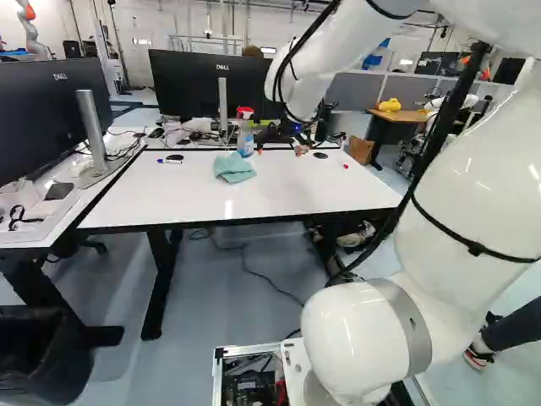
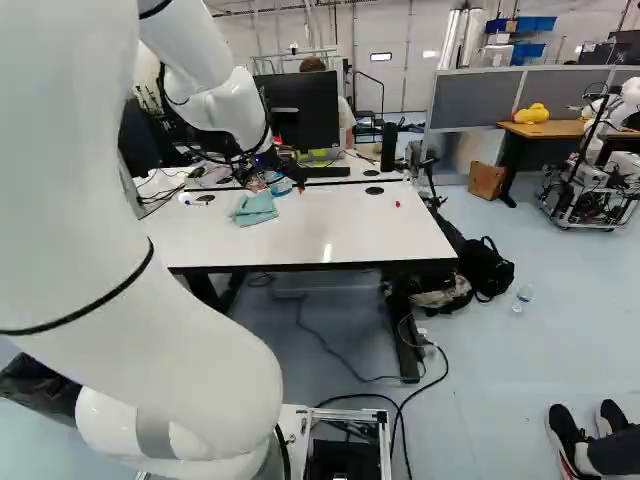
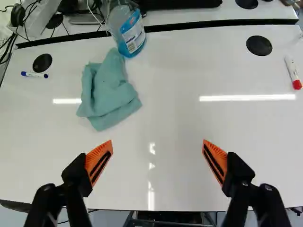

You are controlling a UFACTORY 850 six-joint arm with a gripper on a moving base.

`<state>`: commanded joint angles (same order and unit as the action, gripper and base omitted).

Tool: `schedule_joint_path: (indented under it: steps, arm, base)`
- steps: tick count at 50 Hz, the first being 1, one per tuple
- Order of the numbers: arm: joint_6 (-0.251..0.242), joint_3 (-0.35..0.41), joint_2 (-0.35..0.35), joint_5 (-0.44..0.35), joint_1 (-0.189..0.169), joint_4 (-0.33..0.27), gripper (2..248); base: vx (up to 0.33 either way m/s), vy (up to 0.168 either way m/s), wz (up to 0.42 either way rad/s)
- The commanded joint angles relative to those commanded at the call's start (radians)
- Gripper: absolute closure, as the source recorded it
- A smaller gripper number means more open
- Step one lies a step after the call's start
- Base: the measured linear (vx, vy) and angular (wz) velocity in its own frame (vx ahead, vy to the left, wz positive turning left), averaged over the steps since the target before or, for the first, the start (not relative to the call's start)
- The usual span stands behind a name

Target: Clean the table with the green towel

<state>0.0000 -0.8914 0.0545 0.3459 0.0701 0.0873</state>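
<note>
On the white table, one green towel, one spray bottle, two markers and two black discs are being counted. Near monitors are numbering two; cardboard boxes, one; floor bottles, one. Grippers are totalling one — orange pads, two.

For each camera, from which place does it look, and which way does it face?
Left base view: on the base, behind the arm and left of it, looking ahead, slightly down; the arm fills the right.
Right base view: behind the arm, right of it, facing likewise; the arm fills the left.
Wrist view: on the wrist, looking along the open gripper, both fingers visible.
All three share the table and towel.
</note>
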Motion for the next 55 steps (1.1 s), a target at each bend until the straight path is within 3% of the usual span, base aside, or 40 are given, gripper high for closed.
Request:
schedule_joint_path:
  steps: [28, 55]
  arm:
    - [0.0, 0.016, 0.006, -0.022, -0.001, -0.002, 3]
    - [0.0, 0.083, 0.024, -0.122, -0.007, -0.009, 3]
  base:
    - [0.0, 0.0, 0.0]
    - [0.0, 0.0, 0.0]
